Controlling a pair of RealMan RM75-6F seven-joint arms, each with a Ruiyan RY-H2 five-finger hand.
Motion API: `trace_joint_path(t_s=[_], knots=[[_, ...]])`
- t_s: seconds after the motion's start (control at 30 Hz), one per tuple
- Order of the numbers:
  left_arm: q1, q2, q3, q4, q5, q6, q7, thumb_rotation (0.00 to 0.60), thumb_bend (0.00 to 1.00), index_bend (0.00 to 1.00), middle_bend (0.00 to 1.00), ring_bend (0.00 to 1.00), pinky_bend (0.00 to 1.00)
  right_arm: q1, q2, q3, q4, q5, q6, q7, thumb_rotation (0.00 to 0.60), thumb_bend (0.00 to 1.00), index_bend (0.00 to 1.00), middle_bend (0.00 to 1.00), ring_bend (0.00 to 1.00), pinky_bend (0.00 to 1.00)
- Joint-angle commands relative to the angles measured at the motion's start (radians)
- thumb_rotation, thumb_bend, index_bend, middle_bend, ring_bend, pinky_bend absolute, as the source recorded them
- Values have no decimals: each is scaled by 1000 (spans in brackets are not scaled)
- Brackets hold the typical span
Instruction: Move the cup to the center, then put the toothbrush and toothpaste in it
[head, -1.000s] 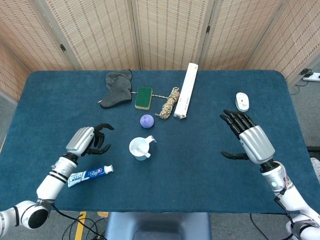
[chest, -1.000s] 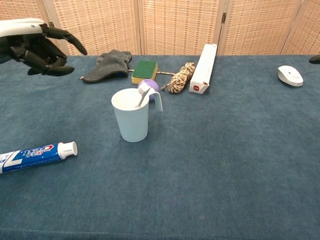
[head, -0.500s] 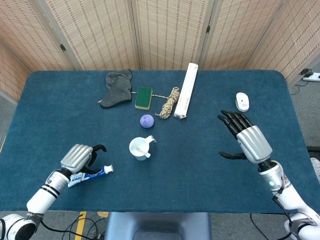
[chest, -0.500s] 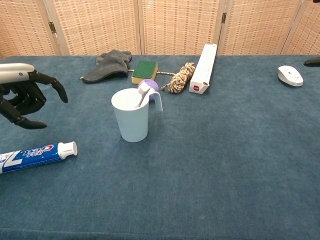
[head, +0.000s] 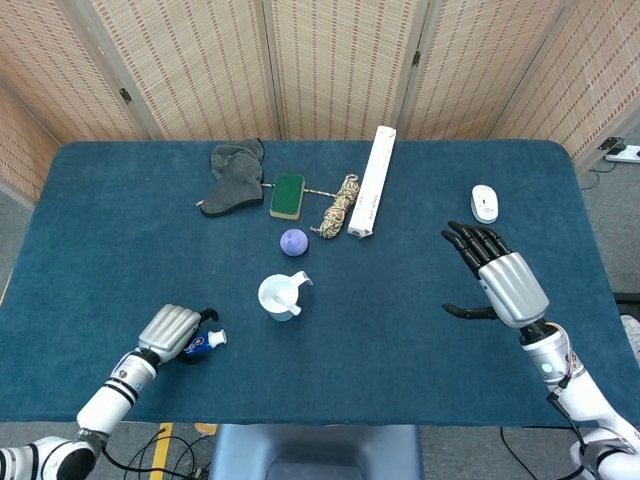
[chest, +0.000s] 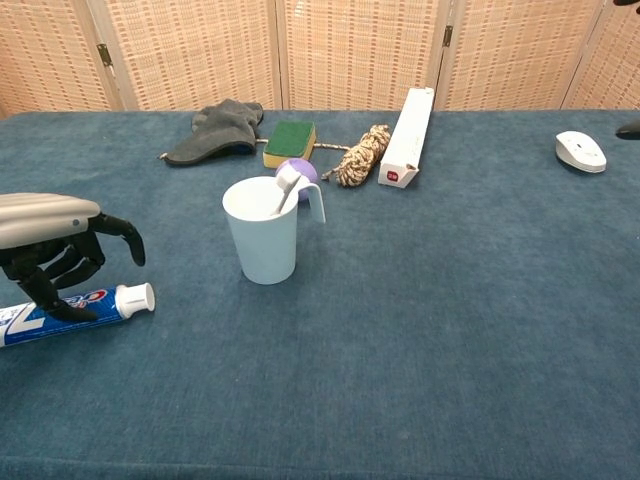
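Blue counter (chest: 450, 330). Nearest, left hand (chest: 50, 250) arches over the toothpaste (chest: 100, 301), fingers curled, grasp not discernible. Beyond, central cup (chest: 263, 236) contains the toothbrush (chest: 286, 186). Right hand (head: 495, 272) hovers with fingers spread, holding nothing.

Woven folding screens (head: 330, 60) behind; blue-clothed table (head: 400, 300) (grey floor (head: 610, 210) right)

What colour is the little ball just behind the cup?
Purple: the ball shows best in the head view.
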Motion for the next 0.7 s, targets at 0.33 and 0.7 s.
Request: trace_joint_path(t_s=[0.33, 0.7], knots=[[-14, -13, 26, -44, -108, 13, 103, 600, 255, 368, 799, 769, 842, 3, -10, -2, 11, -1, -5, 9, 600, 0, 0, 58, 112, 141], [-13, -84, 40, 11, -62, 60, 161, 600, 254, 420, 810, 787, 852, -1, -9, -2, 14, 0, 1, 14, 600, 0, 0, 61, 115, 141]])
